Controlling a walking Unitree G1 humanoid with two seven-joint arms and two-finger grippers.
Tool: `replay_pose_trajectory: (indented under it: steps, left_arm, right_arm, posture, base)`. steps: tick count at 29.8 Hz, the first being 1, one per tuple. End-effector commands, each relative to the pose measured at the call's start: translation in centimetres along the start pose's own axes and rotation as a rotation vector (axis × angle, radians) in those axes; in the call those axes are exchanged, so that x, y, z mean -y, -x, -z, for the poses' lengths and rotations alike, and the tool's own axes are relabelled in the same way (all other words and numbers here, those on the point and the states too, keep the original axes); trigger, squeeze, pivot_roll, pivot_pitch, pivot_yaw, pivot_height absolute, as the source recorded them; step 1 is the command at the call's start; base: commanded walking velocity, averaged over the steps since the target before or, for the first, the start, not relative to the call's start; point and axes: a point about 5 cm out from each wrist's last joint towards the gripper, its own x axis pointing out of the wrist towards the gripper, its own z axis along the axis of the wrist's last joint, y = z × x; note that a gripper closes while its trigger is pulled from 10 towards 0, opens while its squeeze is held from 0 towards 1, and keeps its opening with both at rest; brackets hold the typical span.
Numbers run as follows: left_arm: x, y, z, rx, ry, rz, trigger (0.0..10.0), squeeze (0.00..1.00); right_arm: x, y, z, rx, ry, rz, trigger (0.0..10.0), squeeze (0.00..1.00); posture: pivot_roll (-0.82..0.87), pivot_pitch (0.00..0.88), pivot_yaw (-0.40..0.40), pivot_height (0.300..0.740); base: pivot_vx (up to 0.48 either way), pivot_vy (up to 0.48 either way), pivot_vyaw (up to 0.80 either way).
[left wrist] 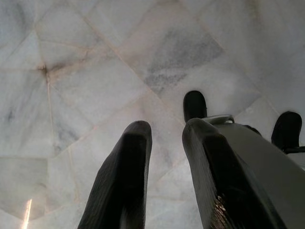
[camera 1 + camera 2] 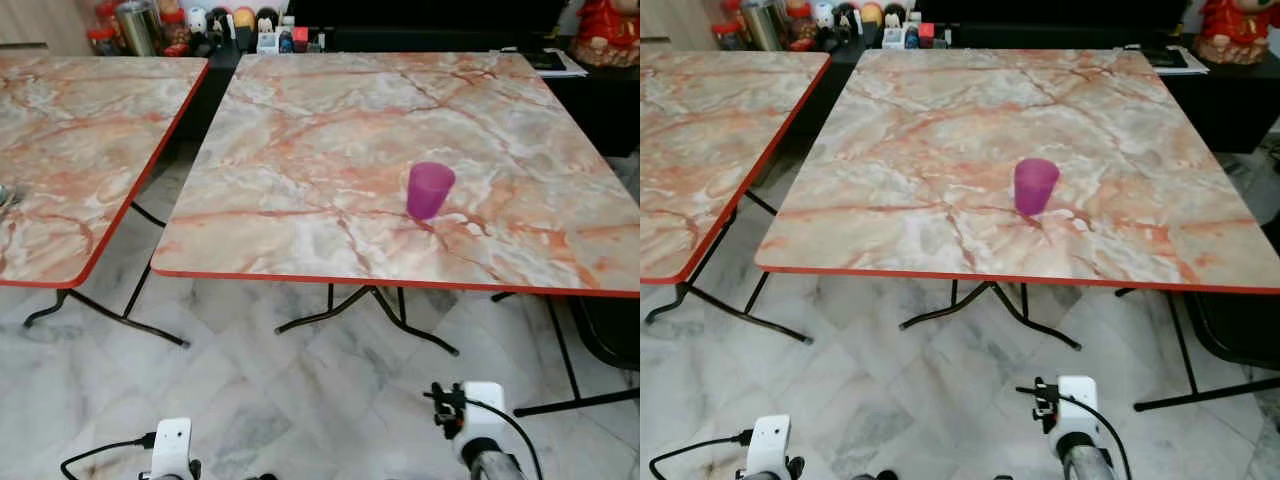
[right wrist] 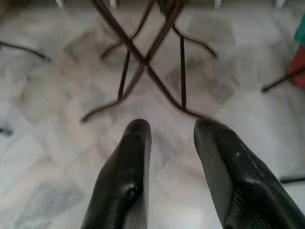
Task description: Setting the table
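Purple and upright, the cup [image 2: 430, 189] stands alone on the pink-veined marble table [image 2: 300, 130], toward its near edge at about 5 o'clock from the tabletop's middle. A second table [image 2: 70, 150] sits at 9 o'clock. Both arms hang low over the marble floor [image 1: 95, 71]: left gripper [image 1: 164, 131] and right gripper [image 3: 169, 129] each parted, holding nothing.
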Motion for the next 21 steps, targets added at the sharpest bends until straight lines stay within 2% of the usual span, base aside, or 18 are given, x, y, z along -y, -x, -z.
replay_pose_trajectory:
  steps: [1, 6, 7, 11, 12, 14, 15, 16, 17, 20, 21]
  left_arm:
    - [-0.3, 0.1, 0.6, -0.03, -0.017, -0.004, 10.0, 0.0]
    - [-0.4, 0.1, 0.5, -0.027, -0.018, -0.005, 10.0, 0.0]
    - [-0.4, 0.1, 0.4, -0.026, -0.018, -0.005, 10.0, 0.0]
    - [-0.4, 0.1, 0.4, -0.025, -0.019, -0.006, 10.0, 0.0]
    - [-0.4, 0.1, 0.3, -0.022, -0.018, -0.006, 10.0, 0.0]
    - [-0.4, 0.0, 0.3, -0.021, -0.018, -0.007, 10.0, 0.0]
    - [-0.5, 0.0, 0.3, -0.019, -0.016, -0.007, 10.0, 0.0]
    - [-0.5, 0.0, 0.3, -0.019, -0.016, -0.007, 10.0, 0.0]
    - [-0.4, 0.0, 0.2, -0.018, -0.016, -0.007, 10.0, 0.0]
    - [-0.4, 0.0, 0.2, -0.017, -0.015, -0.007, 10.0, 0.0]
    - [-0.4, 0.0, 0.2, -0.017, -0.015, -0.007, 10.0, 0.0]
  right_arm:
    - [-0.2, 0.4, -1.0, 0.06, 0.041, -0.026, 10.0, 0.0]
    - [-0.4, 1.5, -3.0, 0.151, 0.079, -0.034, 10.0, 0.0]
    - [-0.5, 1.8, -4.2, 0.195, 0.095, -0.035, 10.0, 0.0]
    - [-0.7, 2.2, -6.6, 0.265, 0.114, -0.033, 10.0, 0.0]
    - [-0.9, 2.4, -8.2, 0.313, 0.122, -0.036, 10.0, 0.0]
    - [-1.0, 2.5, -8.6, 0.324, 0.124, -0.037, 10.0, 0.0]
    - [-1.2, 2.7, -10.1, 0.361, 0.132, -0.043, 10.0, 0.0]
    - [-1.2, 2.7, -10.1, 0.361, 0.132, -0.043, 10.0, 0.0]
    - [-1.4, 2.9, -11.7, 0.398, 0.133, -0.043, 10.0, 0.0]
    - [-1.6, 2.9, -13.0, 0.421, 0.136, -0.045, 10.0, 0.0]
    - [-1.8, 2.6, -14.4, 0.448, 0.133, -0.045, 10.0, 0.0]
  posture:
    - [-0.13, 0.165, 0.017, 0.74]
    - [-0.14, 0.168, 0.02, 0.74]
    - [-0.14, 0.168, 0.021, 0.74]
    - [-0.14, 0.166, 0.023, 0.74]
    - [-0.14, 0.165, 0.023, 0.74]
    - [-0.14, 0.165, 0.023, 0.74]
    - [-0.14, 0.162, 0.022, 0.74]
    - [-0.14, 0.162, 0.022, 0.74]
    - [-0.14, 0.162, 0.023, 0.74]
    - [-0.14, 0.16, 0.024, 0.74]
    - [-0.14, 0.158, 0.026, 0.74]
  base:
    - [0.0, 0.0, 0.0]
    - [0.0, 0.0, 0.0]
    - [0.0, 0.0, 0.0]
    - [0.0, 0.0, 0.0]
    - [0.0, 0.0, 0.0]
    - [0.0, 0.0, 0.0]
    - [0.0, 0.0, 0.0]
    - [0.0, 0.0, 0.0]
    - [0.0, 0.0, 0.0]
    - [0.0, 0.0, 0.0]
    - [0.0, 0.0, 0.0]
